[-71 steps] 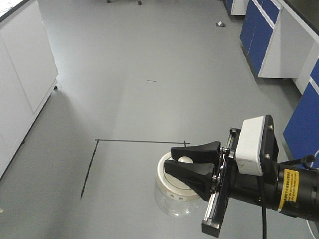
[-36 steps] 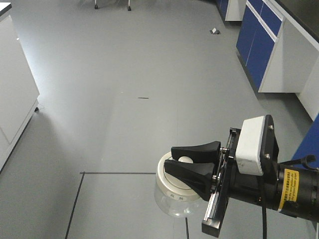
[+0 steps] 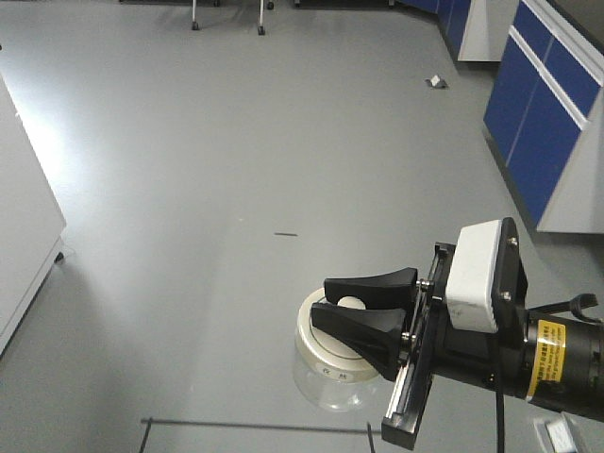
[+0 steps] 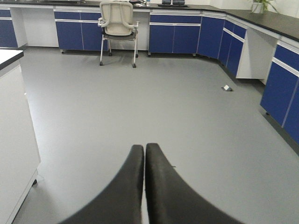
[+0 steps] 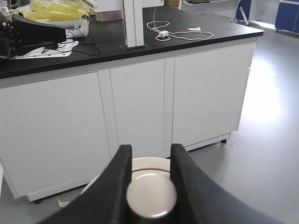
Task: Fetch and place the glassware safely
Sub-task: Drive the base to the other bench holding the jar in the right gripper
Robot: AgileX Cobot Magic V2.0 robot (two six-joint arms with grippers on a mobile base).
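Floor [image 3: 236, 142] is sliding past: the tape line [image 3: 255, 426] has dropped to the bottom edge, so the base is rolling. Right gripper [image 3: 326, 297] stays clamped on the lid knob [image 3: 352, 303] of the jar [image 3: 326, 382], which hangs over open floor. Transit looks steady. Left gripper [image 4: 144, 156] is pressed closed, empty.

One glass jar [image 3: 326, 392]; one lid [image 3: 319, 347]; one left gripper [image 4: 144, 148]; one right gripper [image 3: 323, 298]; one chair [image 4: 118, 25]; one floor scrap [image 3: 436, 82].
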